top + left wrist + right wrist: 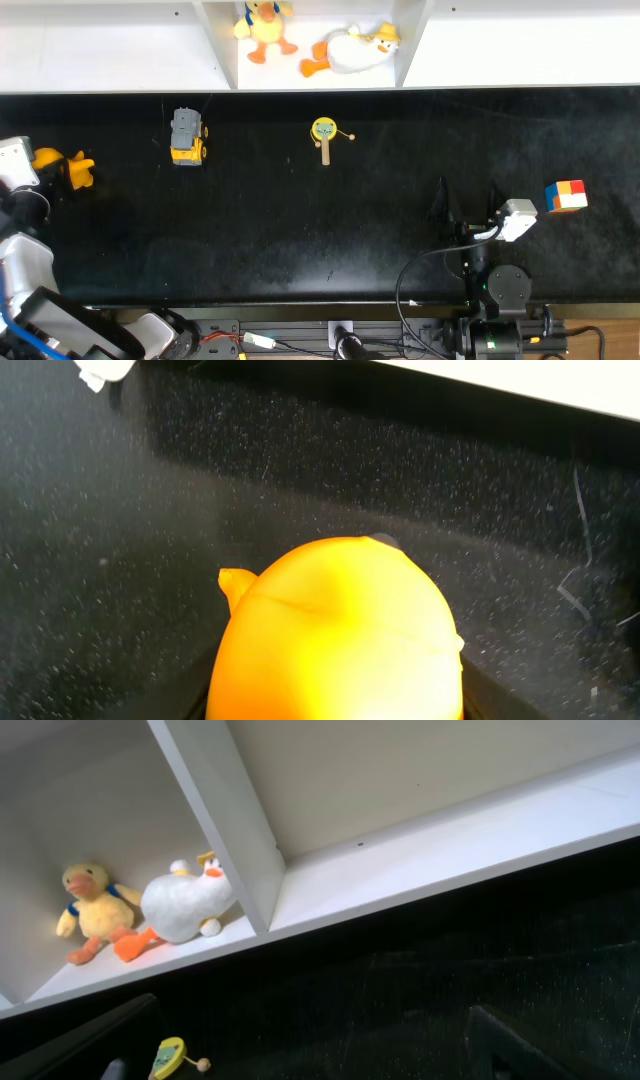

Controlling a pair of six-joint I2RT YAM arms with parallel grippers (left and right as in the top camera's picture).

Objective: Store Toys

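Observation:
At the table's far left my left gripper (pixel 58 172) is shut on a yellow-orange plush toy (pixel 80 168), which looms large in the left wrist view (pixel 340 630). A grey and yellow toy truck (pixel 187 136) and a small green rattle drum (pixel 324 135) with a wooden handle lie on the black table near the shelf. A multicoloured cube (pixel 565 196) sits at the right. My right gripper (pixel 467 203) stands open over the table left of the cube, holding nothing. Its wrist view shows the rattle drum (pixel 170 1058) below the shelf.
A white shelf unit (pixel 120 75) runs along the table's far edge. Its middle compartment holds a yellow duck plush (pixel 264 28) and a white duck plush (pixel 350 48), also visible as the yellow duck (pixel 92 910) and white duck (pixel 185 905). Cables lie along the front edge.

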